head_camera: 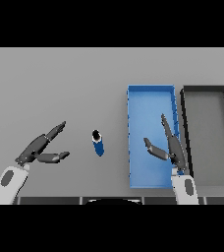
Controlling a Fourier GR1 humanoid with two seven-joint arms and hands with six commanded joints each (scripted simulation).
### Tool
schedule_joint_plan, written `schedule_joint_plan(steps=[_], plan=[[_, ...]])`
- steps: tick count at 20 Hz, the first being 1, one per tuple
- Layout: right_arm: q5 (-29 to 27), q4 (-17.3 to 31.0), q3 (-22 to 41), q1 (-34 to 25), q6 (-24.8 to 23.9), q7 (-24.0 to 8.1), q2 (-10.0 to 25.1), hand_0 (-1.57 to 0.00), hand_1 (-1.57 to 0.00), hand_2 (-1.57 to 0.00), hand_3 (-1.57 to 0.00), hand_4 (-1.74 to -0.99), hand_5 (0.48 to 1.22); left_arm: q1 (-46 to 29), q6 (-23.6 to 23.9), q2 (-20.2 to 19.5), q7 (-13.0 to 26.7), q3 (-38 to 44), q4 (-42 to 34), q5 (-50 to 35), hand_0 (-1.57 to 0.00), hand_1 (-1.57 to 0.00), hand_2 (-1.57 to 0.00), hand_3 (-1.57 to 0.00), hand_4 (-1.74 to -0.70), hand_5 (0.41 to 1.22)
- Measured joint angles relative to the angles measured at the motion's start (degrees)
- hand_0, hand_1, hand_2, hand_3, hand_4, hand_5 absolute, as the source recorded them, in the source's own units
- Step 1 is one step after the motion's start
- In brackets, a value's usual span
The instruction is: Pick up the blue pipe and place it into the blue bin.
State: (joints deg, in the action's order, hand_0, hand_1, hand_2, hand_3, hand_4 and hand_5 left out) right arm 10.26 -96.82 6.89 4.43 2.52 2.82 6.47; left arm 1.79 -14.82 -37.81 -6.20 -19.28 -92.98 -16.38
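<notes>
A short blue pipe [98, 143] with a dark open end stands on the grey table, just left of the blue bin [150, 96]. My left hand [37, 150] hovers at the lower left, well left of the pipe, fingers straight and thumb spread, holding nothing. Over the bin's right part my right hand [173, 145] is open too, fingers pointing away from me and thumb out to the left. The bin holds nothing that I can see.
A black bin [205, 89] stands right beside the blue one, on its right. The table's front edge runs along the bottom of the view.
</notes>
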Motion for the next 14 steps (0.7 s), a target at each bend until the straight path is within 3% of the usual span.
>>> schedule_joint_plan(steps=[4, 5, 8, 14], plan=[[0.53, -0.35, 0.40, 0.49, -0.11, -0.31, -0.16, 0.00, 0.00, 0.00, 0.00, -1.217, 0.615, -0.03, 0.34, 3.20, 1.19, -4.88, -2.96, 3.65, 0.00, 0.00, 0.00, 0.00, -1.18, 0.475], [0.68, -0.64, 0.66, 1.15, -0.05, -0.08, -0.27, 0.00, 0.00, 0.00, 0.00, -1.221, 0.618, 0.67, 0.76, 4.33, 2.29, -5.93, -2.19, 5.07, 0.00, 0.00, 0.00, 0.00, -1.18, 0.469], [0.96, -1.69, 1.44, 1.54, -0.31, -0.30, -1.17, 0.00, 0.00, 0.00, 0.00, -1.228, 0.621, 0.93, 1.74, 6.97, 0.09, -7.84, -0.83, 8.15, 0.00, 0.00, 0.00, 0.00, -1.19, 0.463], [0.49, -2.88, 0.98, 2.76, -0.16, -0.12, -0.68, 0.00, 0.00, 0.00, 0.00, -1.218, 0.612, 5.17, 1.80, 14.26, 2.56, -10.08, 6.50, 9.34, 0.00, 0.00, 0.00, 0.00, -1.19, 0.469]])
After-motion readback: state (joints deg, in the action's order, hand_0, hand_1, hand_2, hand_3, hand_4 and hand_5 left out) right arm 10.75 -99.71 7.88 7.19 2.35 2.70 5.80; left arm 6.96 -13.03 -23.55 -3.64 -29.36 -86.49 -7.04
